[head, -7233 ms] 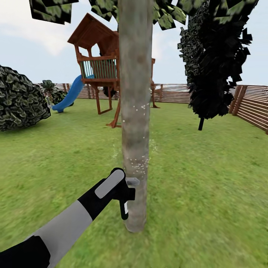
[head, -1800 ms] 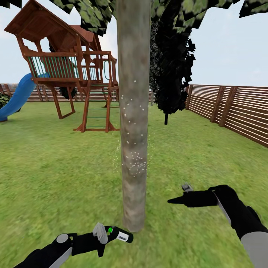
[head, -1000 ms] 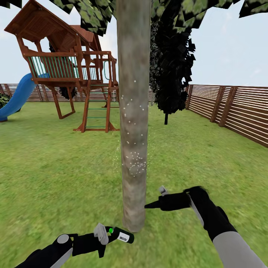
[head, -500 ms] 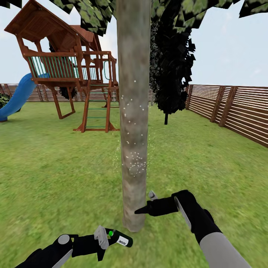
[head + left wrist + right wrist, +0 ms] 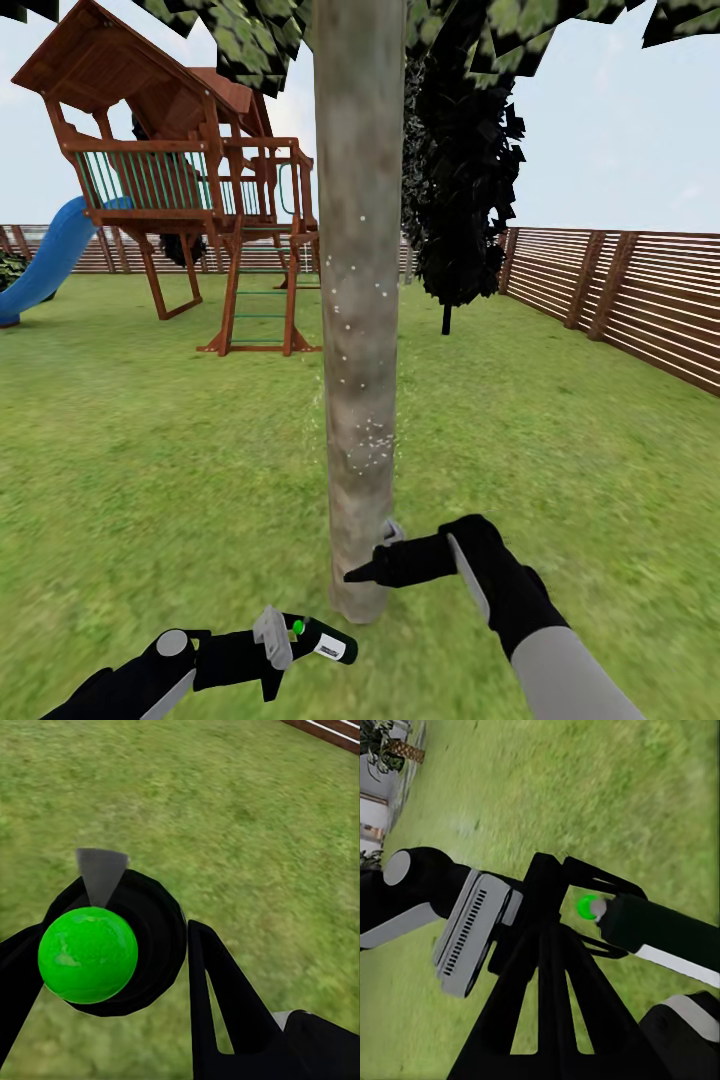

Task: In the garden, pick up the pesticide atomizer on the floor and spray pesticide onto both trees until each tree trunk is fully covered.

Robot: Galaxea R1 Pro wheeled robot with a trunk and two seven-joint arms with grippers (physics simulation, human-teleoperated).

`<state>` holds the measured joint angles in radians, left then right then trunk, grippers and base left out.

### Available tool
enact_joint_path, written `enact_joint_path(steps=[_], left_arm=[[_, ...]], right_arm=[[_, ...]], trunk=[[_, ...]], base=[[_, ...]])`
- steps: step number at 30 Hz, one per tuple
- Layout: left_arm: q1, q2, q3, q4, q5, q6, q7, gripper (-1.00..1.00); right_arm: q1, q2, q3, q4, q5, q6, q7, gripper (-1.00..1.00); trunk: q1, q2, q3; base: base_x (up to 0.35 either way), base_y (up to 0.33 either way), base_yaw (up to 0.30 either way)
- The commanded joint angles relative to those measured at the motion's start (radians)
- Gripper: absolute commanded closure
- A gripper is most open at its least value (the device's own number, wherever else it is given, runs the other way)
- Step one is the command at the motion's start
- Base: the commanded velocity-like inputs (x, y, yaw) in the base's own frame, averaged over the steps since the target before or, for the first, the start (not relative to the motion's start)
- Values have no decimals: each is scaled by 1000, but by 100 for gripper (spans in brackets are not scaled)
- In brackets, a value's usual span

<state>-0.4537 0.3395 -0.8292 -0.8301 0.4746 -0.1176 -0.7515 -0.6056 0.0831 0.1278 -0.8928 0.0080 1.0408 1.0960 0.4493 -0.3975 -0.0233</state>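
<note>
Jaws of the left gripper (image 5: 268, 642) clamp the pesticide atomizer (image 5: 318, 637) low beside the tree trunk (image 5: 358, 300); the right gripper (image 5: 362, 574) looks closed and empty, in front of the trunk. Lying roughly level, the sprayer's long axis points right, past the trunk's base, so pesticide (image 5: 368, 440) could miss, and the right arm risks bumping it.

The left gripper (image 5: 285, 640) was clamped on the atomizer (image 5: 325, 640), low and extended forward. The right gripper (image 5: 352, 577) reached leftward, its fingers (image 5: 547, 982) pressed together.
</note>
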Motion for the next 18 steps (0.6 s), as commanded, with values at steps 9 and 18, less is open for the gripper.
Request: enact_joint_path(steps=[9,18], left_arm=[[-2,1,-5,0,6,-7,1,100],[-2,1,-7,-3,6,-7,0,100]], right_arm=[[0,28,1,57,0,6,-64,100],[0,30,-2,60,-8,6,-80,100]], trunk=[[1,-2,-2],[1,-2,-2]], base=[[0,0,0],[0,0,0]])
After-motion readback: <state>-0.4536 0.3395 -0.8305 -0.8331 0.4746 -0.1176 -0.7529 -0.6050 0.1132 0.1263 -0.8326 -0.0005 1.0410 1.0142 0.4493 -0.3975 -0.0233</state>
